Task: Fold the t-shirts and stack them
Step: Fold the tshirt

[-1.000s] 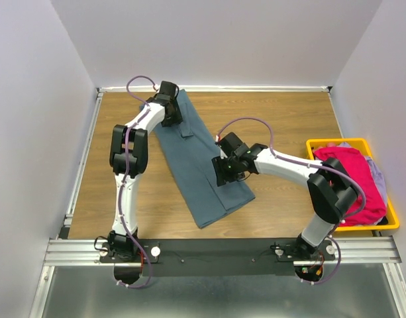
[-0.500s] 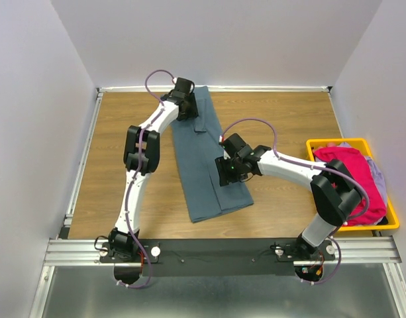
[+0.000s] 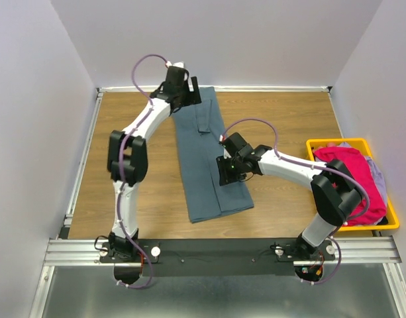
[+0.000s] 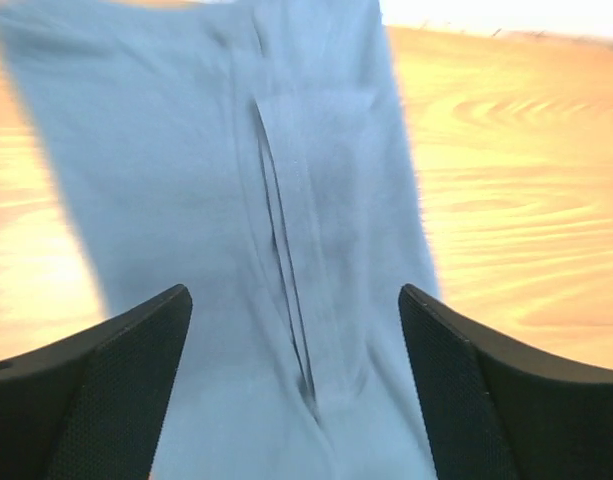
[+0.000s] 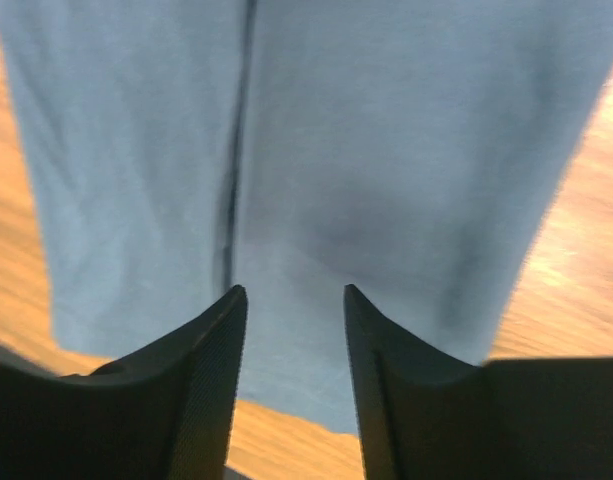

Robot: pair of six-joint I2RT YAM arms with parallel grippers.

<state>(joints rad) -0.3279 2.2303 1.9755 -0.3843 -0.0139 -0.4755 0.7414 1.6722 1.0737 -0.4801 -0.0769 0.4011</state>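
Stretching from the upper middle of the overhead view down to its lower middle, the slate blue-grey t-shirt (image 3: 199, 172) lay flat on your bench (image 3: 289, 112) as a long, narrow strip, folded lengthwise and tilted slightly to the right at its near end. Your left pincer (image 3: 186, 89) hung over the strip's far end at the top of the frame; its wrist camera showed that pincer (image 4: 294, 300) spread wide with nothing between the fingers, and the shirt (image 4: 236, 150) and its seam below. Your right pincer (image 3: 227, 173) stood at the strip's right edge, below mid-length. Seen from its own wrist, the pincer (image 5: 291, 292) was parted by a narrow gap above the cloth (image 5: 386, 130); whether the tips touched the cloth could not be told. At the right edge, a magenta-pink t-shirt (image 3: 352, 179) lay heaped in the yellow bin (image 3: 338, 140), well apart from the strip.
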